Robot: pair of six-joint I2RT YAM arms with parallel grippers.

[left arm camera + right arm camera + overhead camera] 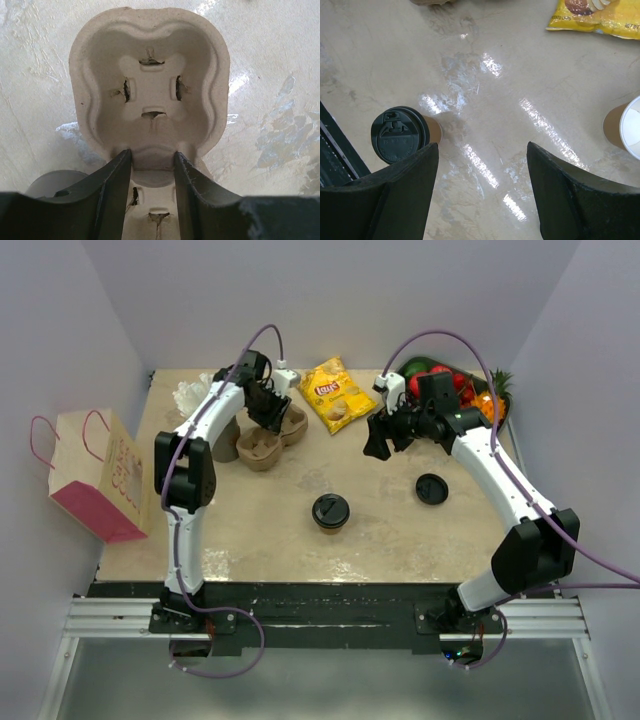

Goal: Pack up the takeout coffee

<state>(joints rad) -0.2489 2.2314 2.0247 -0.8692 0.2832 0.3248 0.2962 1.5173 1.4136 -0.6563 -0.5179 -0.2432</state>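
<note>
Takeout coffee (331, 511) stands upright near the middle of the desk (250, 530), between your two arms and touched by neither. Treat it as a soft-walled thing. The paper will likely dent under a hard squeeze. The black lid is probably only pressed on, so it could pop off if you lift by it. If there is drink inside, it will be heavier than it looks and will slosh when tilted. Take hold around the tan wall below the lid's rim, from the side, and keep it level. It is a small tan paper cup capped by a round black lid with a moulded sip tab. In the right wrist view the takeout coffee (400, 135) shows mostly lid, with a sliver of tan beside it.

Working across from the left, a paper bag (95, 475) with a pink base and pink handles stands at the desk's left edge. Your left gripper (152, 155) is down on the pulp cup carrier (150, 90), jaws fairly narrow astride the rim between two wells; you cannot tell whether they pinch it. Right of the coffee lies a loose black lid (432, 488). Your right gripper (482, 150) hangs above bare desk, jaws wide and holding nothing.
</note>
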